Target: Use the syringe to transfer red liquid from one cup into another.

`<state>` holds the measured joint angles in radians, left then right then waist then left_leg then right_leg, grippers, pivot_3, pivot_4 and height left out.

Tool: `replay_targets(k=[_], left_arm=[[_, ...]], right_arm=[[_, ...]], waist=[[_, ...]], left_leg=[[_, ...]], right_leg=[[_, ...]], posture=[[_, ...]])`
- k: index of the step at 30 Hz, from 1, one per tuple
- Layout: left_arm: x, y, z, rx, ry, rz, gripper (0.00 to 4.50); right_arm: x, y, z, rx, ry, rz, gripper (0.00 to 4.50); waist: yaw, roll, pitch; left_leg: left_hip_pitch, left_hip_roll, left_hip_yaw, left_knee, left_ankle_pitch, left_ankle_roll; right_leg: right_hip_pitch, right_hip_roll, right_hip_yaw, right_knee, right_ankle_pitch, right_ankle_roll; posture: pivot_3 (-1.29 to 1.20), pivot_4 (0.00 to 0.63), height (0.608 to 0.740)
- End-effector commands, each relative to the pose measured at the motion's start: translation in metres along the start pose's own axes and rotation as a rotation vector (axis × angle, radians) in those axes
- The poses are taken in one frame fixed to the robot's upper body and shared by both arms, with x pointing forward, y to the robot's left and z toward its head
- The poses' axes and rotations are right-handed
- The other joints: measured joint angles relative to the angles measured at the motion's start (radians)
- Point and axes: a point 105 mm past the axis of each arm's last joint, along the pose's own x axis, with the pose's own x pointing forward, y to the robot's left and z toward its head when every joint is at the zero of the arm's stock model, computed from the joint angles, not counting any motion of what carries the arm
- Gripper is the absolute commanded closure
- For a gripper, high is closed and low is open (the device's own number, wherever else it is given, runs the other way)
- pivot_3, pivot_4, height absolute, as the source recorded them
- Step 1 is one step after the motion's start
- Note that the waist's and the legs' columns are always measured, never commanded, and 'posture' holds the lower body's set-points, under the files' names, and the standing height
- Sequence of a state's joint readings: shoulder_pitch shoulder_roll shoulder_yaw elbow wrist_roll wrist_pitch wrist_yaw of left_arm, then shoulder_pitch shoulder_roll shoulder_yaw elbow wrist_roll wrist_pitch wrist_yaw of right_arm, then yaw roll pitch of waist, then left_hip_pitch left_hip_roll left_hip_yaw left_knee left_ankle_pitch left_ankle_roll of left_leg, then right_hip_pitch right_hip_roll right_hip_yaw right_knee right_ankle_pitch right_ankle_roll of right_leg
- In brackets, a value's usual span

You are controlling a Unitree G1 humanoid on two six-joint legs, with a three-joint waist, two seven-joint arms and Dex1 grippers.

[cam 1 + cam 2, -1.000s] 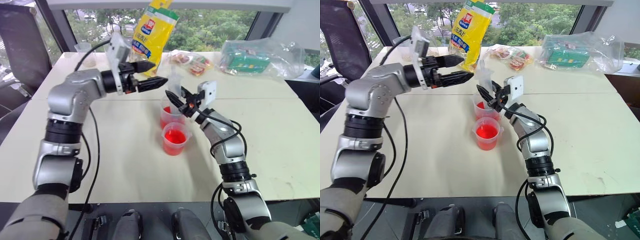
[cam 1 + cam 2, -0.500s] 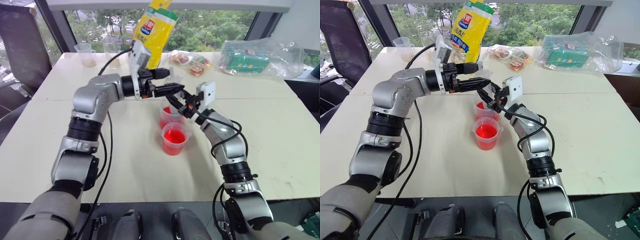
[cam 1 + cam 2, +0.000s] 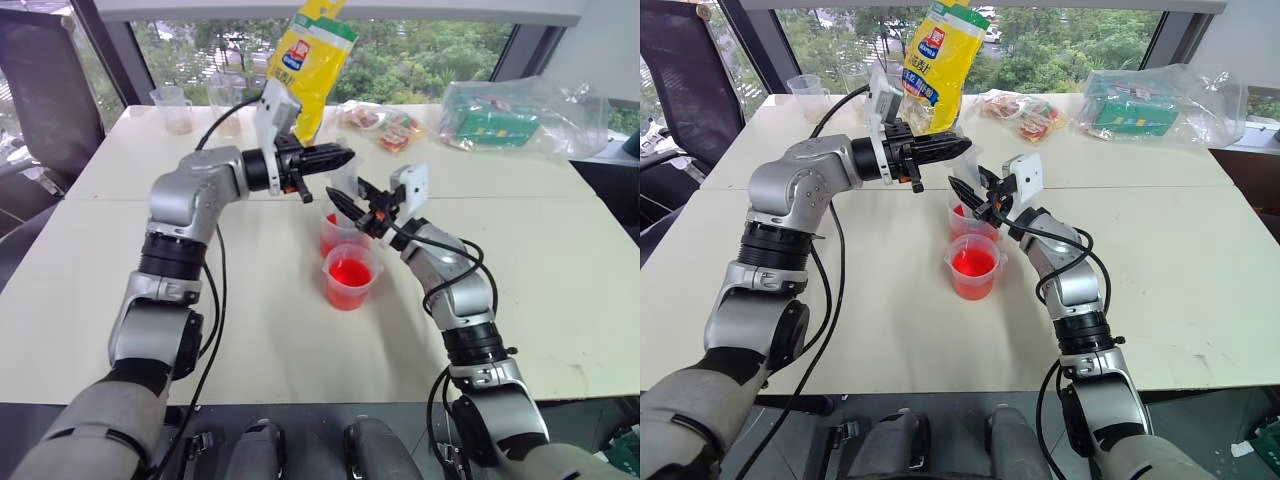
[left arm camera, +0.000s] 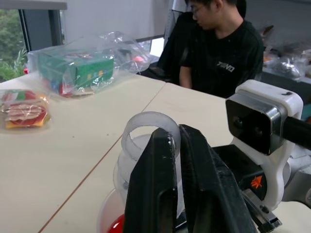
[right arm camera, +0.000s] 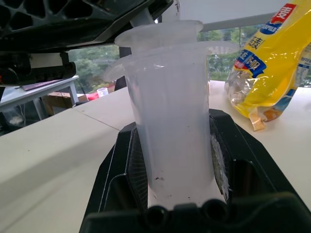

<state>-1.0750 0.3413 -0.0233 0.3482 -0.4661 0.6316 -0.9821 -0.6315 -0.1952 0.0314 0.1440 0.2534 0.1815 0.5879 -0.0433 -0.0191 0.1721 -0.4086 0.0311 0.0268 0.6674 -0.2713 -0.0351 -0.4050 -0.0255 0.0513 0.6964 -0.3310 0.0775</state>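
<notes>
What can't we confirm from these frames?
- Syringe tip: hidden by the right gripper in the right wrist view; too small in the eye views.
- Liquid in the barrel: cannot tell through the cloudy plastic.
- Far cup level: blocked by the right gripper, eye views.

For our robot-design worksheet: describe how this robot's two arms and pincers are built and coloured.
Both arms have silver-grey metal shells joined by black ribbed joints, with loose black cables looping alongside. The left pincer and right pincer each have two black tapered fingers and a white boxy camera housing at the wrist; a small orange mark sits near the right one.
</notes>
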Motion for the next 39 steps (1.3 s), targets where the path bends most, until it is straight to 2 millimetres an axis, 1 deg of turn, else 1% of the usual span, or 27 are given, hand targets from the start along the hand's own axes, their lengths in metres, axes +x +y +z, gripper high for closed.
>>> replay_targets(k=[1, 9, 17, 20, 25, 30, 33, 36, 37, 38, 39], left_arm=[[0.009, -0.017, 0.034, 0.102, -0.068, -0.076, 4.46], [0.003, -0.016, 0.066, 0.176, -0.127, -0.054, 4.46], [-0.003, -0.011, 0.089, 0.229, -0.164, -0.025, 4.46], [-0.006, -0.009, 0.094, 0.240, -0.170, -0.018, 4.46], [-0.006, -0.008, 0.096, 0.249, -0.173, -0.014, 4.46], [-0.006, -0.009, 0.093, 0.254, -0.169, -0.013, 4.46], [-0.007, -0.007, 0.084, 0.242, -0.150, -0.006, 4.46], [-0.012, -0.009, 0.068, 0.208, -0.114, -0.023, 4.46], [-0.014, -0.009, 0.063, 0.198, -0.100, -0.024, 3.78], [-0.016, -0.009, 0.057, 0.186, -0.081, -0.027, 3.43], [-0.019, -0.009, 0.051, 0.175, -0.066, -0.032, 2.95]], right_arm=[[0.000, 0.005, -0.007, -0.002, 0.045, 0.028, 3.14], [-0.002, 0.009, -0.017, 0.009, 0.103, 0.070, 3.14], [-0.004, 0.011, -0.023, 0.018, 0.127, 0.081, 3.14], [-0.005, 0.012, -0.026, 0.021, 0.135, 0.086, 3.14], [-0.005, 0.012, -0.025, 0.022, 0.135, 0.087, 3.14], [-0.003, 0.012, -0.021, 0.013, 0.122, 0.091, 3.14], [-0.001, 0.012, -0.012, -0.003, 0.095, 0.094, 3.14], [0.000, 0.011, 0.004, -0.014, 0.054, 0.093, 3.14], [0.001, 0.010, 0.009, -0.017, 0.045, 0.092, 3.14], [0.001, 0.009, 0.014, -0.020, 0.034, 0.091, 3.14], [0.001, 0.008, 0.018, -0.024, 0.025, 0.090, 3.14]], waist=[[0.000, 0.000, 0.000], [-0.001, 0.000, 0.000], [0.000, 0.000, 0.000], [-0.001, 0.000, 0.000], [0.000, 0.000, 0.000], [0.000, 0.000, 0.000], [0.000, 0.000, 0.000], [-0.002, 0.000, 0.000], [-0.002, 0.000, 0.000], [-0.003, 0.000, 0.000], [-0.002, 0.000, 0.000]], left_leg=[[0.000, 0.000, 0.000, 0.000, 0.000, 0.000], [0.000, 0.000, 0.000, 0.000, 0.000, 0.000], [0.000, 0.000, 0.000, 0.000, 0.000, 0.000], [0.000, 0.000, 0.000, 0.000, 0.000, 0.000], [0.000, 0.000, 0.000, 0.000, 0.000, 0.000], [0.000, 0.000, 0.000, 0.000, 0.000, 0.000], [0.000, 0.000, 0.000, 0.000, 0.000, 0.000], [0.000, 0.000, 0.000, 0.000, 0.000, 0.000], [0.000, 0.000, 0.000, 0.000, 0.000, 0.000], [0.000, 0.000, 0.000, -0.001, 0.000, 0.000], [0.000, 0.000, 0.000, -0.001, 0.000, 0.000]], right_leg=[[0.000, 0.000, 0.000, 0.000, 0.000, 0.000], [0.000, 0.000, 0.000, 0.000, 0.000, 0.000], [0.000, 0.000, 0.000, 0.000, 0.000, 0.000], [-0.001, 0.000, 0.000, 0.000, 0.000, 0.000], [-0.001, 0.000, 0.000, 0.000, 0.000, 0.000], [-0.001, 0.000, 0.000, 0.000, 0.000, 0.000], [-0.001, 0.000, 0.000, 0.000, 0.000, 0.000], [-0.001, 0.000, 0.000, 0.000, 0.000, 0.000], [-0.001, 0.000, 0.000, 0.000, 0.000, 0.000], [-0.001, 0.000, 0.000, 0.000, 0.000, 0.000], [-0.001, 0.000, 0.000, 0.000, 0.000, 0.000]], posture=[[0.00, 0.150, 0.740], [0.00, 0.150, 0.740], [0.00, 0.150, 0.740], [0.00, 0.150, 0.740], [0.00, 0.150, 0.740], [0.00, 0.150, 0.740], [0.00, 0.150, 0.740], [0.00, 0.150, 0.740], [0.00, 0.150, 0.740], [0.00, 0.150, 0.740], [0.00, 0.150, 0.740]])
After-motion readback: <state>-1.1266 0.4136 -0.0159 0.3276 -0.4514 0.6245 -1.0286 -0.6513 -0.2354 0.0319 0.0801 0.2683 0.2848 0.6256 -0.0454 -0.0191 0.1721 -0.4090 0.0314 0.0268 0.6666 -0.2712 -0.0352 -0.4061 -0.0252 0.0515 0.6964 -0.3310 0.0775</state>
